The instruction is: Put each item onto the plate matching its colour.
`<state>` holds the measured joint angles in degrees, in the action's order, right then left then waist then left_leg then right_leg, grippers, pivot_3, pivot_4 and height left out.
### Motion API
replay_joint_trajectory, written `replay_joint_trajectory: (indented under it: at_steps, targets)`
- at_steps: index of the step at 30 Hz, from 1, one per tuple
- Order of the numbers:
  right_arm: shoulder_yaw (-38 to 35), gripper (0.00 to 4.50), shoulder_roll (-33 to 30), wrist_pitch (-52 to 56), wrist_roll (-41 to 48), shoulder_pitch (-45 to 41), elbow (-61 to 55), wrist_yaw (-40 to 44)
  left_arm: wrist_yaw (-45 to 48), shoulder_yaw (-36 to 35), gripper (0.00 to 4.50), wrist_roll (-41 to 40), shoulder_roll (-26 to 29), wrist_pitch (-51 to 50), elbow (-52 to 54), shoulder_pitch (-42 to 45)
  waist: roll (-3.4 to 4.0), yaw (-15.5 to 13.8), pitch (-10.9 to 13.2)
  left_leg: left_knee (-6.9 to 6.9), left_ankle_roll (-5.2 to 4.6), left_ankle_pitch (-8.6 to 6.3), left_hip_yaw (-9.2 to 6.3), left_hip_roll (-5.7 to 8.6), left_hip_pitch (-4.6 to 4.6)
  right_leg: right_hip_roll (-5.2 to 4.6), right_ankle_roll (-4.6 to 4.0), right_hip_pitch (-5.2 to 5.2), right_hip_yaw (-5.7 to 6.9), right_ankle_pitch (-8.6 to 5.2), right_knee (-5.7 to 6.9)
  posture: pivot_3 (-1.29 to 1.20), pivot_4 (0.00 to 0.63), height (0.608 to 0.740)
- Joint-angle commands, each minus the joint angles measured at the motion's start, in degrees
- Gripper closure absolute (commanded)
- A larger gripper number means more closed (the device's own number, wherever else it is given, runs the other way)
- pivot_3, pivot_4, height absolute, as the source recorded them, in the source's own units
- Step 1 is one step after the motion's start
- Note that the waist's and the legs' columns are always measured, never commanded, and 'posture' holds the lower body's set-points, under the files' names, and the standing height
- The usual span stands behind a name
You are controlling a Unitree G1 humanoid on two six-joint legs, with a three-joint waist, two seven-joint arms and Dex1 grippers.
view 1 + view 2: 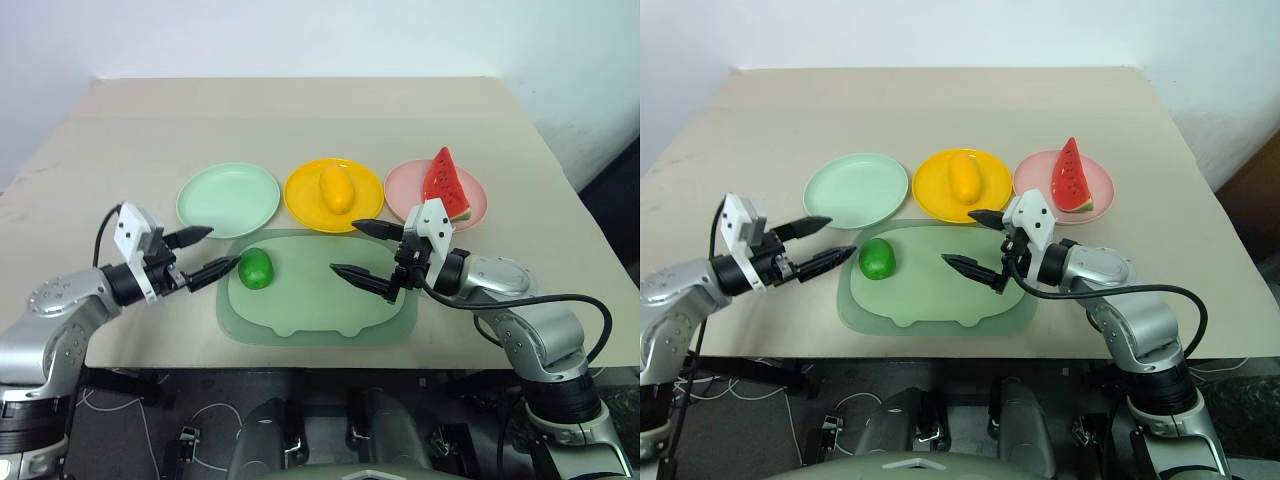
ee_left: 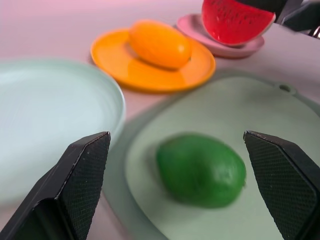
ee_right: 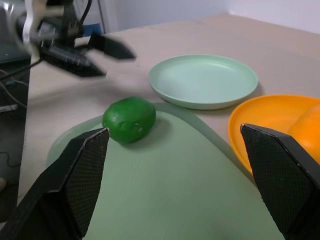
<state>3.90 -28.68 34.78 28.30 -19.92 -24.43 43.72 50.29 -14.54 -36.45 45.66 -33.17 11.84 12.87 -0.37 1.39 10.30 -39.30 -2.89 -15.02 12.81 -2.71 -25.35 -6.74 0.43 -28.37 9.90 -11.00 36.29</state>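
The table (image 1: pixel 300 110) carries everything, and nearest its front edge lies the pale green mat (image 1: pixel 330 305). Behind the mat, in a row across the table's middle, stand the mint green plate (image 1: pixel 228 198), bare, the yellow plate (image 1: pixel 334 195) with the yellow mango (image 1: pixel 336 188) already on it, and the pink plate (image 1: pixel 400 190) bearing the watermelon wedge (image 1: pixel 440 183). That leaves, I judge, only the green fruit (image 1: pixel 256 268), which sits on the mat's left part, near its left edge and just in front of the mint plate.

My left gripper (image 1: pixel 208 254) hovers just beside that fruit, off the mat's left edge, fingers spread wide and holding nothing. My right gripper (image 1: pixel 358 250) hangs over the mat's middle, equally spread and empty.

To do this well, I would use the left: bring the fingers to either side of the fruit at its widest part, close gently since it looks glossy and apt to roll, lift clear of the plate's rim, then set it down at the mint plate's centre.
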Motion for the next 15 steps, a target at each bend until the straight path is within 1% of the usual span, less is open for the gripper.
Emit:
replay_joint_trajectory:
  at_steps: [1, 8, 11, 14, 15]
  targets:
    - [-0.6, 0.04, -0.5, -1.8, -0.4, -1.2, 0.0, 0.2, -0.4, 1.2, 0.0, -1.6, 1.7, -6.7, -2.2, 4.1, 0.0, -0.4, 0.0, 0.0, 0.0, 0.0, 0.01, 0.0, 0.0, 0.0, 0.02, -0.01, 0.0, -0.02, -0.02, 0.0, 0.15, 0.696]
    - [-0.1, 0.04, 0.3, -2.9, -2.2, -1.2, 0.3, -1.3, -1.6, 8.5, 0.0, -0.2, 0.0, -14.7, -3.0, 7.6, 0.0, -0.5, 0.0, 0.0, 0.0, 0.01, 0.0, -0.01, -0.01, 0.05, 0.03, 0.0, 0.0, 0.08, 0.01, 0.0, 0.15, 0.696]
    - [-0.4, 0.04, 0.6, -2.7, -2.1, -0.9, -0.3, -1.9, -1.5, 9.9, 0.0, -0.9, -0.7, -17.8, -3.7, 9.1, -0.01, -0.5, 0.0, -0.02, 0.02, 0.02, 0.0, -0.01, 0.0, 0.05, 0.07, 0.01, 0.0, 0.05, 0.03, 0.0, 0.15, 0.696]
    - [-0.4, 0.04, 0.4, -3.1, -2.6, -0.7, -0.1, -2.3, -1.1, 12.1, 0.0, -0.1, -1.4, -19.6, -5.7, 9.8, -0.01, -0.5, 0.0, -0.03, 0.02, 0.02, -0.01, -0.01, 0.0, 0.05, 0.07, 0.01, 0.0, 0.05, 0.03, 0.0, 0.15, 0.696]
    - [-0.4, 0.04, 0.4, -3.2, -2.8, -0.8, 0.1, -2.4, -1.0, 13.2, 0.0, 1.0, -2.1, -18.6, -7.0, 9.8, 0.0, -0.5, 0.0, -0.03, 0.02, 0.02, -0.01, -0.01, 0.0, 0.05, 0.07, 0.01, 0.0, 0.05, 0.03, 0.0, 0.15, 0.696]
